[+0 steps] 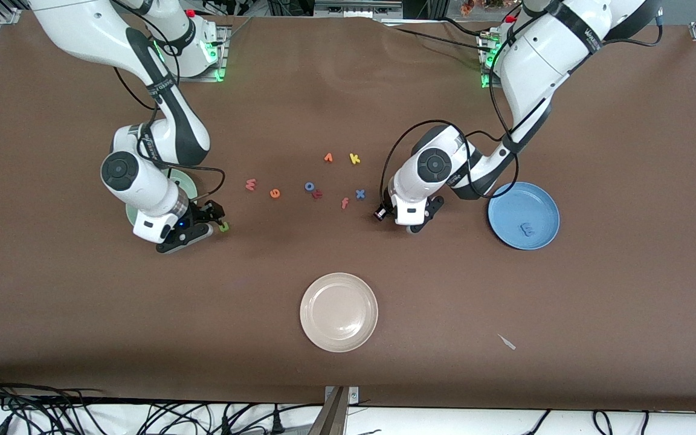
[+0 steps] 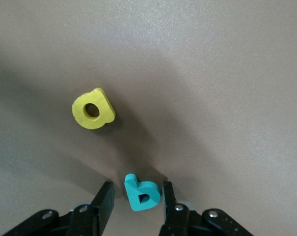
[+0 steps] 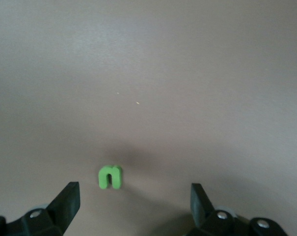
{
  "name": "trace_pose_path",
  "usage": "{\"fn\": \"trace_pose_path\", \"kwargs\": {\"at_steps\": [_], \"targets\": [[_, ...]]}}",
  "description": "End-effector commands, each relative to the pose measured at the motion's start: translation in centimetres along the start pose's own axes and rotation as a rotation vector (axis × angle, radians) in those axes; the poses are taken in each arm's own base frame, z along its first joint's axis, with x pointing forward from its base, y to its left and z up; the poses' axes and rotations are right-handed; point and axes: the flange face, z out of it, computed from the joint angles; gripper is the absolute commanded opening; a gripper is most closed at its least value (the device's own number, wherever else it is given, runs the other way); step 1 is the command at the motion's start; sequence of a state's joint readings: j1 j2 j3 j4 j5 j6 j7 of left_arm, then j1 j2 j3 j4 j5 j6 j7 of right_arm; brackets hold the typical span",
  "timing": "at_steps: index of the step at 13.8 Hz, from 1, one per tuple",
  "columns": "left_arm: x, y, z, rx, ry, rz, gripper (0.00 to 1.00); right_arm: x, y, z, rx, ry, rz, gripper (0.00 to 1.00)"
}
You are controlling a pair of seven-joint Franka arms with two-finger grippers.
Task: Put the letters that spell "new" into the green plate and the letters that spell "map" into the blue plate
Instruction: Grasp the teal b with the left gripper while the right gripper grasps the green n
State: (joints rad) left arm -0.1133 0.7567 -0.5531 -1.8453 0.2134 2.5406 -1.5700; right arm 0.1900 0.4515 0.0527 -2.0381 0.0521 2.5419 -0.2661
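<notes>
Teal "a" (image 2: 142, 195) lies flat on the brown surface (image 1: 348, 90), low in the left wrist frame. The left hand (image 2: 135, 189) is closing, with one finger on each side of the letter and a small gap at one edge. The yellow "p" (image 2: 93, 109) sits near, with bare room all round. The blue plate (image 1: 508, 205) holds the "m" (image 1: 527, 229). The right hand (image 3: 133, 191) is spread wide over the green "n" (image 3: 110, 177), near the green plate (image 1: 182, 179).

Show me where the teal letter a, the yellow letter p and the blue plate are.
teal a (image 2: 142, 194): left wrist view, on its flat top face, between the left gripper's jaws.
yellow p (image 2: 93, 109): left wrist view, on the round body by its hole.
blue plate (image 1: 514, 205): front view, on the bare floor of the plate.
</notes>
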Motion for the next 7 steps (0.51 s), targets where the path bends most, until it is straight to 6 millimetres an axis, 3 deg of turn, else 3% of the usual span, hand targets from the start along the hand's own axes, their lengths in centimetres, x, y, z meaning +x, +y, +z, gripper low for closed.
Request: {"fn": "trace_pose_path", "kwargs": {"at_steps": [1, 6, 7], "targets": [[0.0, 0.4, 0.2, -0.007, 0.018, -0.003, 0.33, -0.4, -0.5, 1.2, 0.001, 0.014, -0.031, 1.0], [-0.1, 0.6, -0.1, -0.009, 0.018, 0.003, 0.27, -0.8, -2.3, 3.8, 0.007, 0.042, -0.054, 0.95], [0.0, 0.7, -0.4, -0.013, 0.019, 0.001, 0.22, -0.9, -2.4, 4.0, 0.008, 0.042, -0.054, 0.95]]}}
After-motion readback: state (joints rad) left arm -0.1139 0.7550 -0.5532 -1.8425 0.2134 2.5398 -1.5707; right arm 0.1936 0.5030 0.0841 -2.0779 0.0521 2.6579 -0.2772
